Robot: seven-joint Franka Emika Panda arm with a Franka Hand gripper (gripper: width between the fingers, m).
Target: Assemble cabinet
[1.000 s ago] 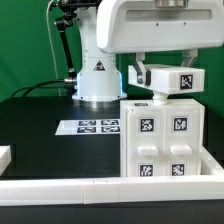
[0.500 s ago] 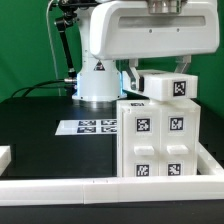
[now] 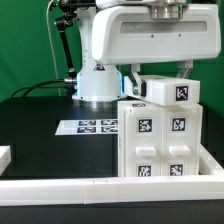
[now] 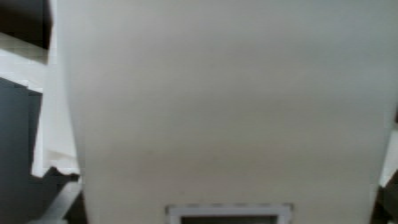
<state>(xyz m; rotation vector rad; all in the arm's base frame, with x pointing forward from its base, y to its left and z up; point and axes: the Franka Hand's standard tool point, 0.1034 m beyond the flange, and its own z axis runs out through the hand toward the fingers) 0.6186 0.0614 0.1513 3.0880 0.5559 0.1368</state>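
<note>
The cabinet body (image 3: 160,145) is a large white box at the exterior view's right, with several square markers on its front. A smaller white box (image 3: 172,92) with one marker rests low over the body's top, slightly tilted; I cannot tell whether they touch. My gripper (image 3: 160,80) reaches down from above, its fingers at either side of this small box, shut on it. In the wrist view the small box's flat white face (image 4: 222,110) fills nearly the whole picture, with the edge of a marker (image 4: 228,213) showing. My fingertips show at the lower left and right edges there.
The marker board (image 3: 88,127) lies flat on the black table, left of the cabinet. The white robot pedestal (image 3: 97,82) stands behind it. A white rail (image 3: 100,187) runs along the front edge. Another white part (image 3: 4,156) sits at the far left.
My gripper has come down with the small white box, from above the cabinet body to close over its top.
</note>
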